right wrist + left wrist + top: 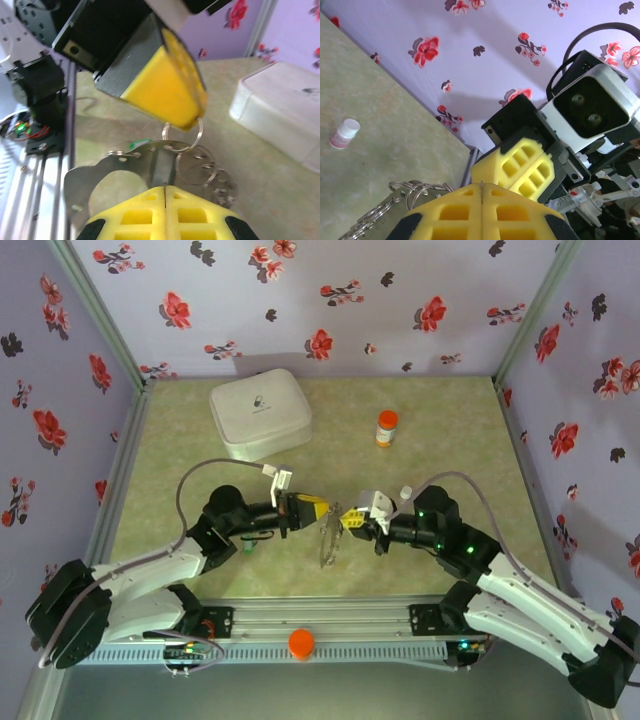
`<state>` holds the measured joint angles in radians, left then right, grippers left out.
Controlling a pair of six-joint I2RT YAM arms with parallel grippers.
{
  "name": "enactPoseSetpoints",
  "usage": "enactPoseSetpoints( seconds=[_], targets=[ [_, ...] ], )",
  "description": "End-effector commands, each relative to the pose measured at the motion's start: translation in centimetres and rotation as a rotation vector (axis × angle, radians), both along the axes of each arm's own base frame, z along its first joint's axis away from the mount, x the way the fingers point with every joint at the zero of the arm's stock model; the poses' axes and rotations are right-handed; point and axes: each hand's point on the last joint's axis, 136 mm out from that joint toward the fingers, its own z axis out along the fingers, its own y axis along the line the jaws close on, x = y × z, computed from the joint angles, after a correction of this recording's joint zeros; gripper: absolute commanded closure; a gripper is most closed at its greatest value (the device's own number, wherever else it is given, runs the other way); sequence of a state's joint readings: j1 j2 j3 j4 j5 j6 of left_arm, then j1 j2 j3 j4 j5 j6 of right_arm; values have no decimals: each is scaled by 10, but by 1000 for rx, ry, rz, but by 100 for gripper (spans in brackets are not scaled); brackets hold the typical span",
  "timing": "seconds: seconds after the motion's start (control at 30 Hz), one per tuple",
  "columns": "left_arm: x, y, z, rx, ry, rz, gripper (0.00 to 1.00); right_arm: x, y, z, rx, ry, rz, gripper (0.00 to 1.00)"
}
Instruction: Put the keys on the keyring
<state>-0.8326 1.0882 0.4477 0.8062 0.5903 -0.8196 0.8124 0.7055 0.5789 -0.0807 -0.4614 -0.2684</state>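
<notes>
Both sets of jaws are fully shut and meet over mid-table. The right jaws are just in front of the flat metal part of the keyring (148, 159), and the left jaws pinch one of its split rings from the opposite side. So the ring hangs betw. the two arms, off the table (450, 455).

Progress: we see no key threaded on it. A small green bit (247, 545) lying by the left arm is prob. the green-headed key; the black one we can't find. We'd call it early: ring in hand, both keys left to do, and the right arm is free to fetch them.

Room: the two jaws are nearly touching, so it's tight there. The white box (260, 412) and pill bottle (386, 428) sit well apart toward the far side. A tiny white-capped piece (405, 492) is just beside the right wrist. The rail (350, 612) is near, behind the arms.
</notes>
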Motion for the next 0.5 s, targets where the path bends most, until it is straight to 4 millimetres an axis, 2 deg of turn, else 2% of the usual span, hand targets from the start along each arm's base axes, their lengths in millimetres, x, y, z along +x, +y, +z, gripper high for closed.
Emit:
enactPoseSetpoints(
  seconds=[0.0,0.27,0.47],
  targets=[
    [8,6,12,-22,-61,58,100,14,0,22,70,-107,-62,100],
    [14,2,11,-27,19,70,100,17,12,41,157,-107,-35,100],
    [14,2,13,-40,23,71,100,19,12,32,129,-94,-42,100]
  ],
)
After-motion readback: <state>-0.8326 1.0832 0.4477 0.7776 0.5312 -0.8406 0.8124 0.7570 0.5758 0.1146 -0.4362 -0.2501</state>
